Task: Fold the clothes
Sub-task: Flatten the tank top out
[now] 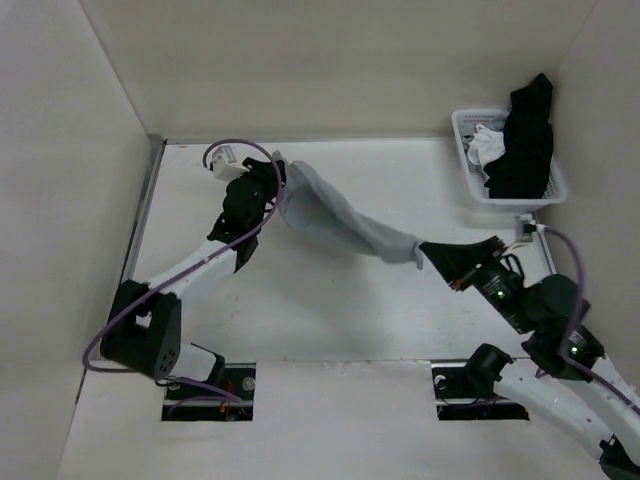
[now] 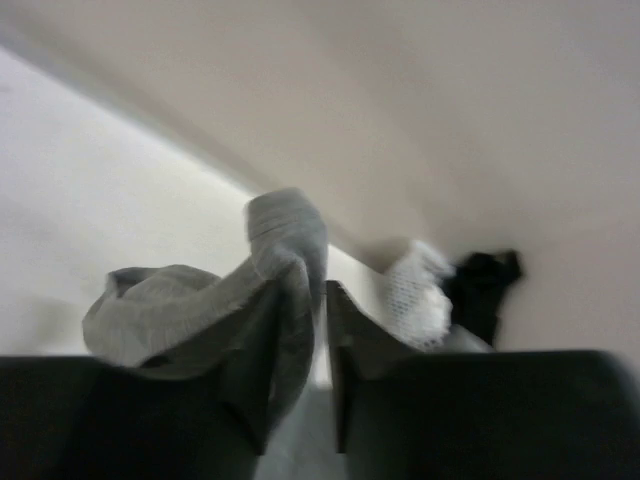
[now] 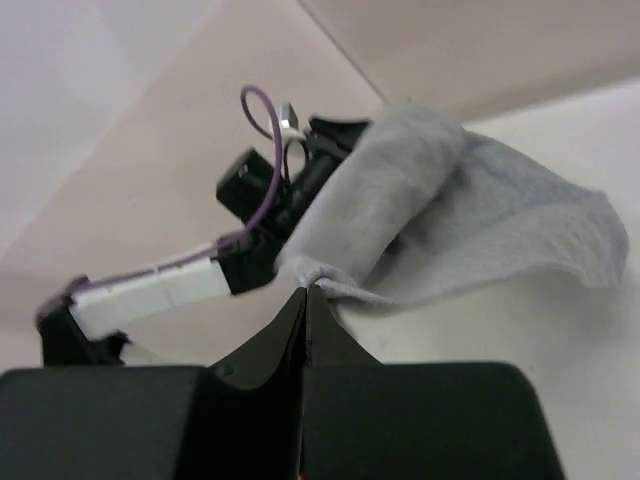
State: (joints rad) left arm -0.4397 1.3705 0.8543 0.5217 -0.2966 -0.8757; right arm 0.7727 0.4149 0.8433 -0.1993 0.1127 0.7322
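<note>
The clothes (image 1: 340, 220), one light grey knit top, hang off the table in a band between my two grippers. My left gripper (image 1: 278, 190) is at the band's far left end. In the left wrist view its jaws (image 2: 302, 288) stand slightly apart: the grey cloth (image 2: 170, 305) drapes over the left finger and runs down between the jaws, with a thin light gap beside the right finger. My right gripper (image 1: 428, 250) is at the near right end. In the right wrist view it (image 3: 305, 290) is shut on a bunched edge of the top (image 3: 470, 210).
A white basket (image 1: 462, 130) stands at the back right corner, holding a black garment (image 1: 525, 150) and a small white garment (image 1: 490, 145). Walls close in the table on the left, back and right. My left arm (image 3: 270, 200) shows behind the cloth in the right wrist view.
</note>
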